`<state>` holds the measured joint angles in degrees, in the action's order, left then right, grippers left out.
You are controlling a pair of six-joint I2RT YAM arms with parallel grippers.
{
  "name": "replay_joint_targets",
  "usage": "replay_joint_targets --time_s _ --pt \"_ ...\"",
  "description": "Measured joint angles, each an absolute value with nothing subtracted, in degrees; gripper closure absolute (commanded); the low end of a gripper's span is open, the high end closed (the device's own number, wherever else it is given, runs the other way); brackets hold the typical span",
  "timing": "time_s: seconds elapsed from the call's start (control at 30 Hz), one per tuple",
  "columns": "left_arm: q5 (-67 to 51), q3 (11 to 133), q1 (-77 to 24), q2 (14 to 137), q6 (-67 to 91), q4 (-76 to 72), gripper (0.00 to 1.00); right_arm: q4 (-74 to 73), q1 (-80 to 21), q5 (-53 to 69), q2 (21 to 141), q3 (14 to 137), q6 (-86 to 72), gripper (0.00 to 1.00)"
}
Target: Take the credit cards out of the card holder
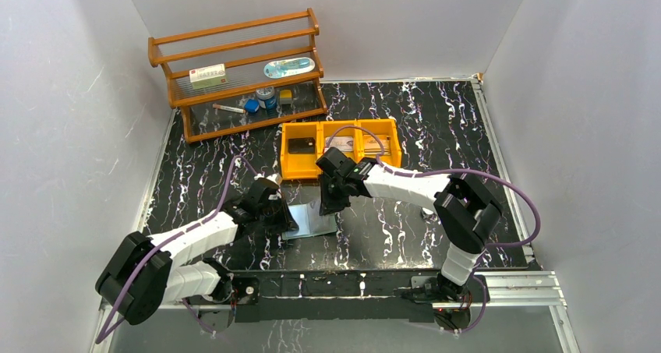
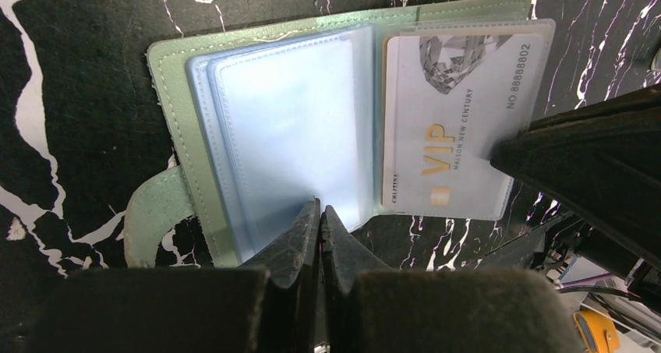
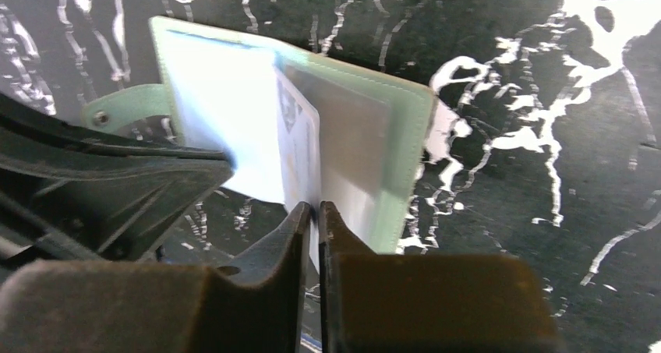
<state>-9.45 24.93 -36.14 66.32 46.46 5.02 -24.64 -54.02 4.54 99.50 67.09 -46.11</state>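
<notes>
Partway done, by my read. The card holder (image 1: 312, 222) lay open and flat on the table (image 1: 436, 119), just in front of the orange bin (image 1: 340, 124) and between the two grippers, its closing strap (image 2: 152, 213) flopped out to one side. The left gripper (image 2: 319, 210) had its fingers pressed together on the near edge of the clear sleeves (image 2: 281, 119), which looked empty in the left wrist view, so it was pinning that side of the holder down. One VIP card (image 2: 452, 119) sat in the sleeve on the other page, fully seated, not yet slid out. The right gripper (image 3: 312, 210) was at that card's side: fingers almost together with only a slim gap, and the edge of the card or its sleeve ran into the gap. Whether they pinched it or only stood around it couldn't be told. In the top view a dark flat thing (image 1: 302, 145) lay in the bin's left compartment and a pale flat thing (image 1: 376, 144) in the right one; probably cards already taken out, but too small to be sure. The middle compartment was partly hidden by the right arm and its cable. Left to do, as I judged it: get a hold on the VIP card, draw it clear of its sleeve, and check the stacked sleeves for more, since the ones underneath weren't visible.
</notes>
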Motion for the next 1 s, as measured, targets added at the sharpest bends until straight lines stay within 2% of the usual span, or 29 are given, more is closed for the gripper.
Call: replay_joint_targets --time_s 0.07,0.17,0.43,0.5,0.57,0.63,0.77,0.8,0.87,1.0 --pt "-9.5 24.95 -36.14 66.32 46.46 4.89 1.0 -25.82 -54.02 2.9 99.5 67.07 -45.78 0.96" --pt "-9.58 24.93 -36.14 66.32 46.46 4.78 1.0 -26.92 -54.02 1.37 99.5 67.09 -45.34 0.96" --pt "-9.69 24.97 -36.14 66.65 46.26 4.78 1.0 -29.08 -54.13 -1.17 102.24 69.04 -43.64 0.73" --pt "-9.85 25.15 -36.14 67.11 46.15 4.78 1.0 -29.93 -54.13 -1.83 103.79 69.08 -43.18 0.72" --pt "-9.89 25.19 -36.14 67.16 46.04 4.75 1.0 -30.39 -54.13 -2.24 104.44 69.08 -43.09 0.79" --pt "-9.89 25.23 -36.14 67.16 46.02 4.75 1.0 -30.7 -54.13 -2.72 104.84 69.08 -42.94 0.9" --pt "-9.91 25.23 -36.14 67.16 46.0 4.75 1.0 -30.04 -54.13 -2.5 104.84 68.88 -42.81 0.94" --pt "-9.91 25.23 -36.14 67.16 46.0 4.78 1.0 -29.5 -54.13 -2.04 104.77 68.62 -42.83 0.92" --pt "-9.91 25.23 -36.14 67.16 46.0 4.78 1.0 -28.16 -54.13 -0.78 104.68 67.92 -43.03 0.81" --pt "-10.09 25.28 -36.14 67.16 45.93 4.8 0.95 -26.59 -54.13 0.49 104.6 67.26 -43.62 0.73"
